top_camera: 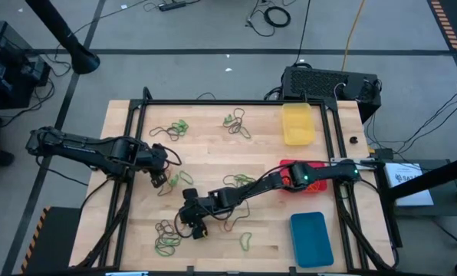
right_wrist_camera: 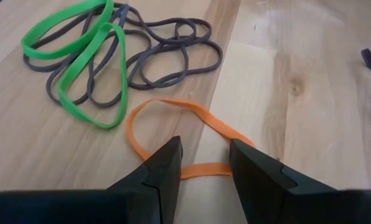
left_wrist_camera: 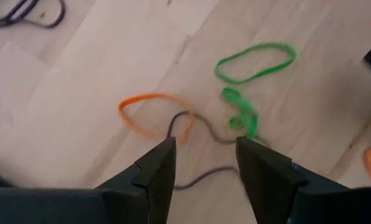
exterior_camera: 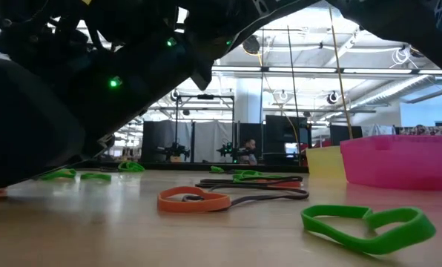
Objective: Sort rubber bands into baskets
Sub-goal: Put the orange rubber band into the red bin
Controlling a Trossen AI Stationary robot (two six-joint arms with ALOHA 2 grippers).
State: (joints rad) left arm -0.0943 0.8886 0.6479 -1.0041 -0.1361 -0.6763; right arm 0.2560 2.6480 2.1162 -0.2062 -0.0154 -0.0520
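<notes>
orange band (right_wrist_camera: 185, 134) beneath open, empty right gripper (right_wrist_camera: 202, 163); left gripper (left_wrist_camera: 204, 163) open, empty.

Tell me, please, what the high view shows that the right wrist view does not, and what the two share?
Only the high view shows the yellow basket, red basket, blue basket and left gripper. Only the right wrist view shows the open right gripper straddling an orange rubber band lying flat. Both show the wooden table and green and dark bands.

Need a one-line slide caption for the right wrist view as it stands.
Right gripper open over an orange rubber band, beside tangled green and dark bands on the wooden table.
</notes>
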